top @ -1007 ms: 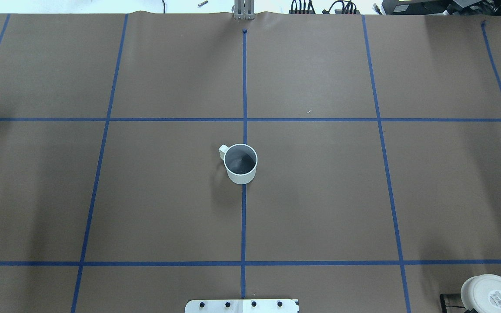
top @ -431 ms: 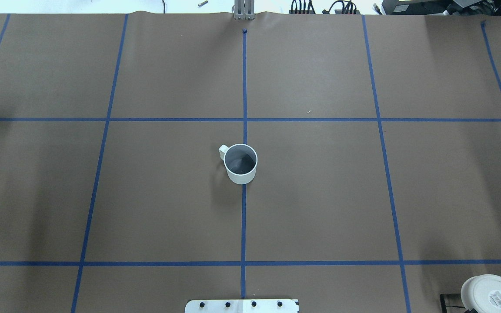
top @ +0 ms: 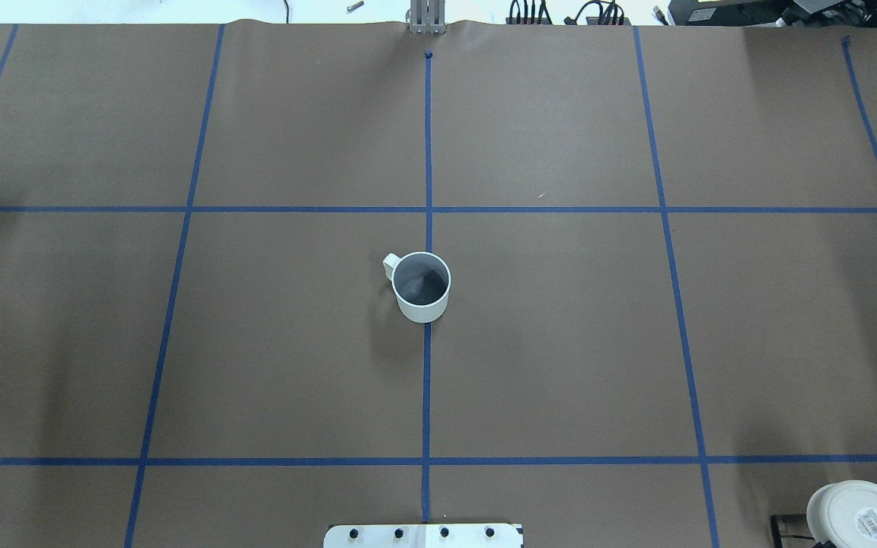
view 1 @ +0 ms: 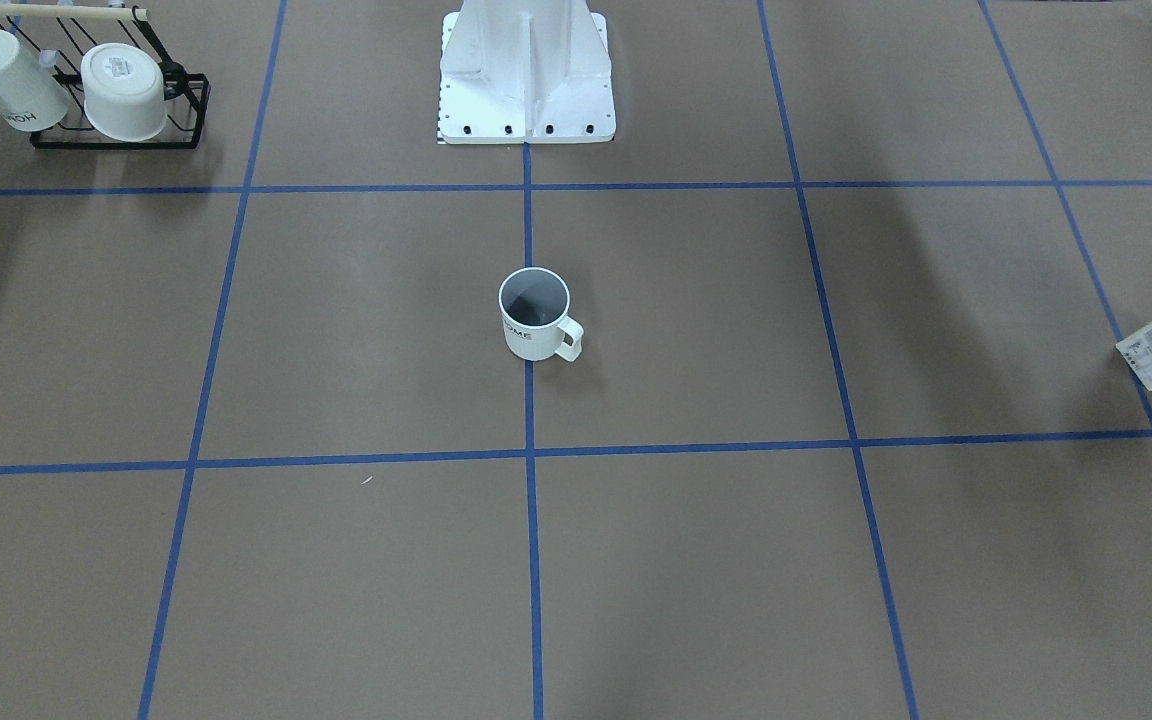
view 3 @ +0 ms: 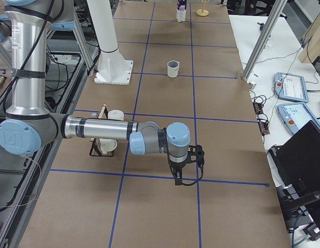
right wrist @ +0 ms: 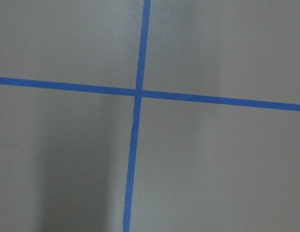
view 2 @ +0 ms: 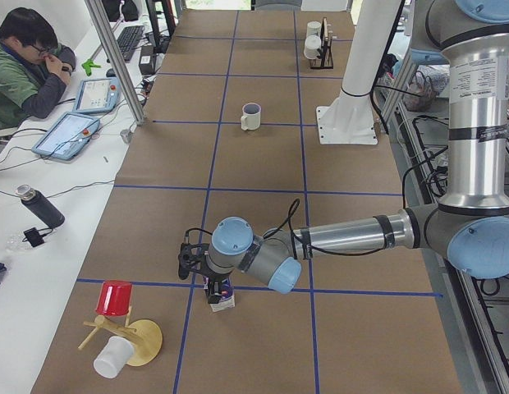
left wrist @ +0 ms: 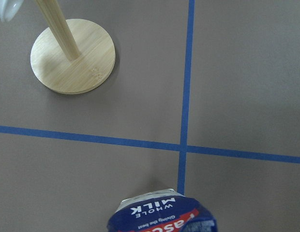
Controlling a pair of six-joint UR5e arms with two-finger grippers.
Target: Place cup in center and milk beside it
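Across the brown, blue-taped counter [top: 560,342], the cup [top: 422,286] stands mid-frame. Both arms reach out low: the left end effector [view 2: 209,279] is at the milk [view 2: 225,300] at lower centre, the right end effector [view 3: 181,175] above a tape crossing. Both are spread.

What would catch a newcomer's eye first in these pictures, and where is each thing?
The white cup stands upright and alone on the blue centre line in the middle of the brown table. Far away, at the table's end on the robot's left, the left gripper hangs low right over the milk; it is open, but whether it grips the carton cannot be told. A red cup on a wooden stand sits close by.
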